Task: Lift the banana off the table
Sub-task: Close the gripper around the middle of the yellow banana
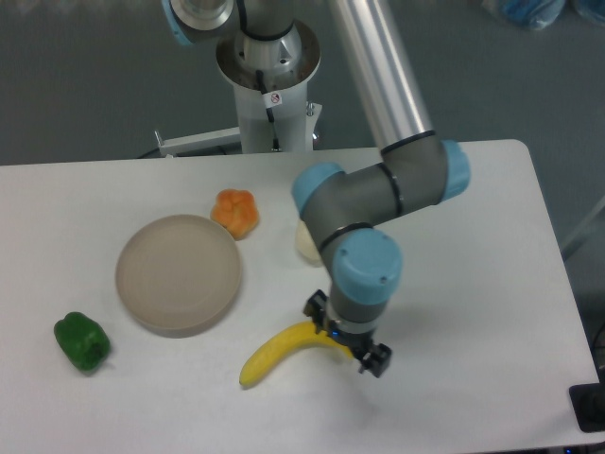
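Yellow banana (280,351) — no label readable

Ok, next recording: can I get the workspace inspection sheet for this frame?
Surface: white table, bare apart from the items below.
Job's things: banana lying flat near the front edge, its right end under the gripper.
Clutter: round beige dish; green pepper left of it; orange item behind the dish; pale fruit partly hidden by the arm.
Gripper: gripper low over the banana's right end; the fingers are spread apart, so it is open.
Cables: black cable on the arm's base column.
Surroundings: grey floor; blue object at the top right.
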### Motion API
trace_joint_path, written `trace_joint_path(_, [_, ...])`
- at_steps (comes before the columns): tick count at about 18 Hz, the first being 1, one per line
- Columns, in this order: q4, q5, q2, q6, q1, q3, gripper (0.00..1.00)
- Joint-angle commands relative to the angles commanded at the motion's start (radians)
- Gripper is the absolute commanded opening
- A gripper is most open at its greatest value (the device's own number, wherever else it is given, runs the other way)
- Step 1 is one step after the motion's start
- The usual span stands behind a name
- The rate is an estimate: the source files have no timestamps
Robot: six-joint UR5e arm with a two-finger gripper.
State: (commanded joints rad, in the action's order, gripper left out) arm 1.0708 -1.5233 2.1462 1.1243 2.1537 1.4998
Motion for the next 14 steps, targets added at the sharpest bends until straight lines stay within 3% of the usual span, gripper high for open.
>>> trace_joint_path(5, [-0.008,0.009,0.009,0.009,-0.029,0.023,1.00])
trace_joint_path(8, [-0.118,0.025,0.030,-0.003,-0.041,0.052,1.00])
trace_joint_path(14, [-0.136,0.025,0.030,-0.014,-0.041,0.095,1.00])
